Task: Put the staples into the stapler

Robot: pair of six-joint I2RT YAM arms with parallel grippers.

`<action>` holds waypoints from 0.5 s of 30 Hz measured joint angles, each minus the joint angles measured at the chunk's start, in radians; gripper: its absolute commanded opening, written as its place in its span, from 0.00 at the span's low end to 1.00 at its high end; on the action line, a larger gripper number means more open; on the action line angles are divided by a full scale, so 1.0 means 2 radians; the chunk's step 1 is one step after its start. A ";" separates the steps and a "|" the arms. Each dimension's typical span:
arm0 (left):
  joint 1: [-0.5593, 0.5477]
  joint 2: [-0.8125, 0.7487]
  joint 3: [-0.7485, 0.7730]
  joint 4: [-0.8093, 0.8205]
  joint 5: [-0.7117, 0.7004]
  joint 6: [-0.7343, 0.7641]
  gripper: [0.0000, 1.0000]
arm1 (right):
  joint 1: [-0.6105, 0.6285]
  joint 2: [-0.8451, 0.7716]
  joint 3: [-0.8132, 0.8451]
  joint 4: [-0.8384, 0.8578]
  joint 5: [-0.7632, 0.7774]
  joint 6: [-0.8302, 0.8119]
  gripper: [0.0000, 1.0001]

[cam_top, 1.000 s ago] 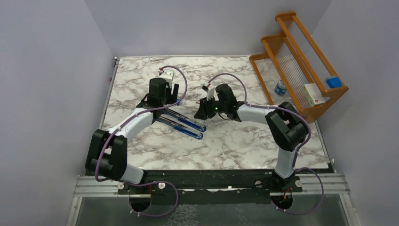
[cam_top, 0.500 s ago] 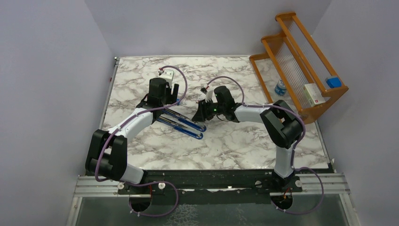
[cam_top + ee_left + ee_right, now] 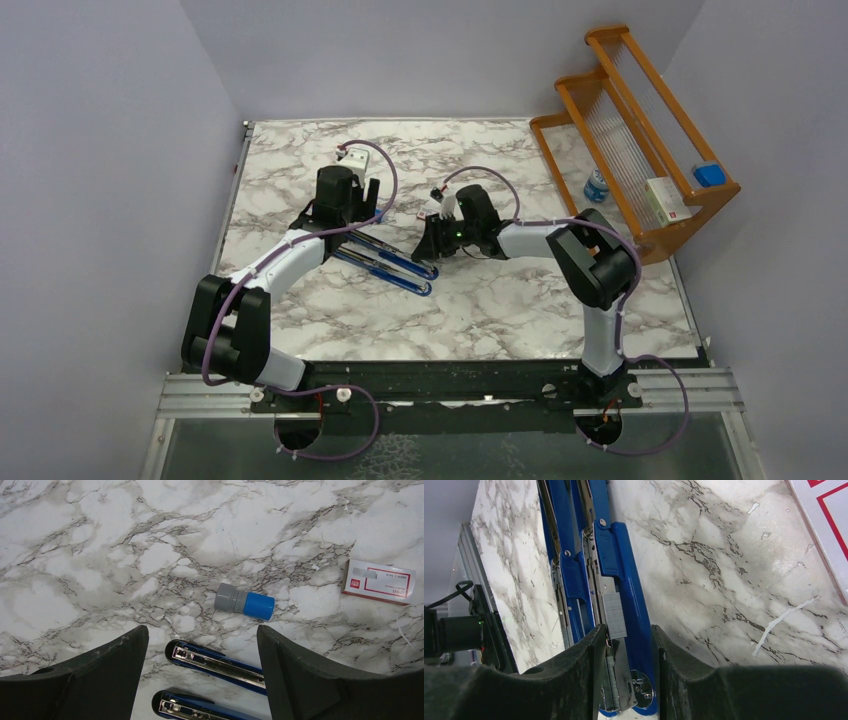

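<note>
Two blue staplers lie swung open on the marble table, side by side (image 3: 220,662). A grey strip of staples (image 3: 615,615) rests on the metal rail of one stapler (image 3: 624,580). My right gripper (image 3: 428,243) straddles that stapler's rounded end (image 3: 626,670), jaws part open and close against both sides. My left gripper (image 3: 372,198) hovers wide open above the staplers' other ends (image 3: 202,680), holding nothing. The white staple box with its red label (image 3: 378,581) lies flat beyond; its corner shows in the right wrist view (image 3: 824,525).
A small grey cylinder with a blue cap (image 3: 245,603) lies between the staplers and the staple box. A wooden rack (image 3: 640,150) at the right back corner holds a white box (image 3: 668,200) and a blue item (image 3: 708,174); a small bottle (image 3: 596,186) stands by it.
My right gripper has come down a little, onto one stapler's end. The left arm and the staplers have stayed put.
</note>
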 measured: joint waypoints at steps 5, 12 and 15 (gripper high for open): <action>0.001 0.000 0.000 0.000 0.000 0.000 0.82 | -0.001 0.003 0.000 0.000 -0.004 0.003 0.33; 0.002 0.000 0.000 0.000 0.000 0.000 0.82 | -0.001 0.003 0.000 0.004 -0.015 0.006 0.23; 0.002 0.000 0.000 0.000 0.000 0.000 0.82 | -0.001 0.003 0.000 0.006 -0.017 0.006 0.22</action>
